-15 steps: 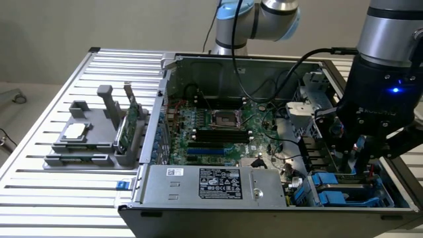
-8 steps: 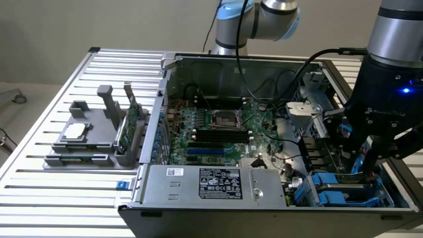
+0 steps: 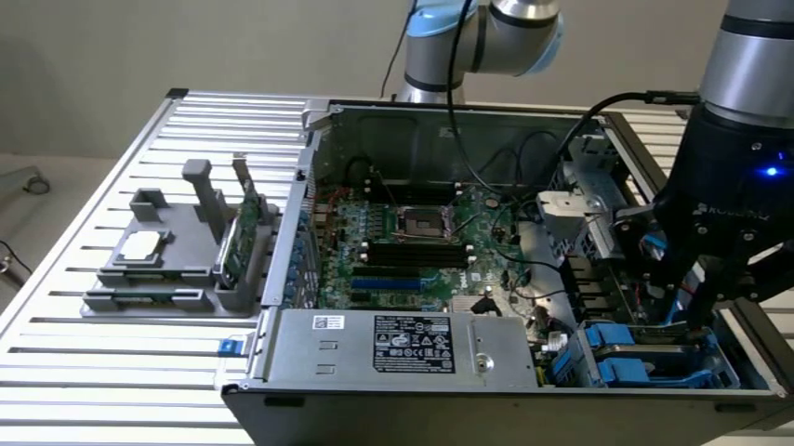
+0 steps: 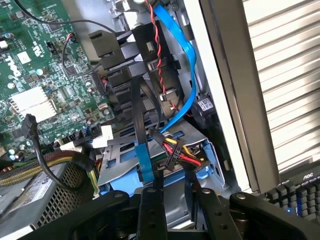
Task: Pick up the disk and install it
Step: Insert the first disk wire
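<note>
Disk (image 3: 633, 358) sits in the drive bay at the near corner of the computer case (image 3: 496, 420), on the exterior view's right, with the gripper (image 3: 686, 302) directly above, its grip impossible to tell; installation appears in hand, and seating demands clearing the draped cables (image 4: 172, 150).

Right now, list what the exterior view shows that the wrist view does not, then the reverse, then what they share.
Exterior view: a grey parts holder beside the computer case, a green circuit card standing in it, and the processor socket.
Wrist view: a red, yellow and black wire bundle, and a keyboard beyond the case wall.
Both: the motherboard, the gripper at the drive bay, and the blue-framed disk there.
</note>
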`<control>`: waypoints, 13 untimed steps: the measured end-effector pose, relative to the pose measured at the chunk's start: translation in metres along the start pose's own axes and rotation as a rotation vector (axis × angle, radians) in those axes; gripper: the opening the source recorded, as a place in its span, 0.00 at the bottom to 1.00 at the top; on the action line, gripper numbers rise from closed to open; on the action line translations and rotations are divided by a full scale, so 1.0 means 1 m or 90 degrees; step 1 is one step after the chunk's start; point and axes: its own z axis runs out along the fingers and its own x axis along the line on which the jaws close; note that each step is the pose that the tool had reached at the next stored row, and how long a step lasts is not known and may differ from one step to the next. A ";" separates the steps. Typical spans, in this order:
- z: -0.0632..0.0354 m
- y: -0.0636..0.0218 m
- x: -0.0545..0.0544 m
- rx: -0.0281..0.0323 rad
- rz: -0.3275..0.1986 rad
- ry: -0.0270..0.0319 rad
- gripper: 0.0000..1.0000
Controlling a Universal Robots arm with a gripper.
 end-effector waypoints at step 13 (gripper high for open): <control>0.0035 0.0003 -0.017 0.0020 0.006 0.0027 0.31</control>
